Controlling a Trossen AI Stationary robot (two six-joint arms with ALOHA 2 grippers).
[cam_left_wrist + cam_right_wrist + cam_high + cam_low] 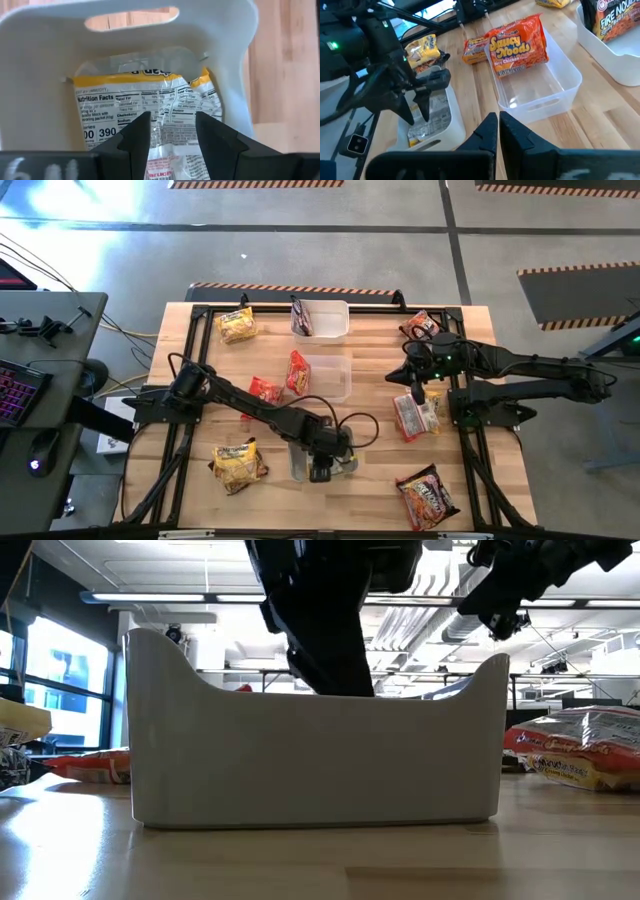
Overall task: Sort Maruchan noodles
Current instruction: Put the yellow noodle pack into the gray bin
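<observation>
L gripper (172, 132) hung over the near white tub (40, 60), fingers partly apart, gripping nothing; a yellow noodle packet (145, 97) lay inside that tub. R gripper (498, 131) was shut & empty, well right of the tub.

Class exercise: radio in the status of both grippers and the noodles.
Left gripper open over yellow noodle packet in tub. Right gripper shut, empty, hovering. Nothing in the way.

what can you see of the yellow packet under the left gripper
The yellow packet is crinkly plastic, lying flat inside a white tub, back side up with a nutrition facts panel showing. The left gripper hovers over it with jaws open; whether the fingertips touch it is unclear.
</observation>
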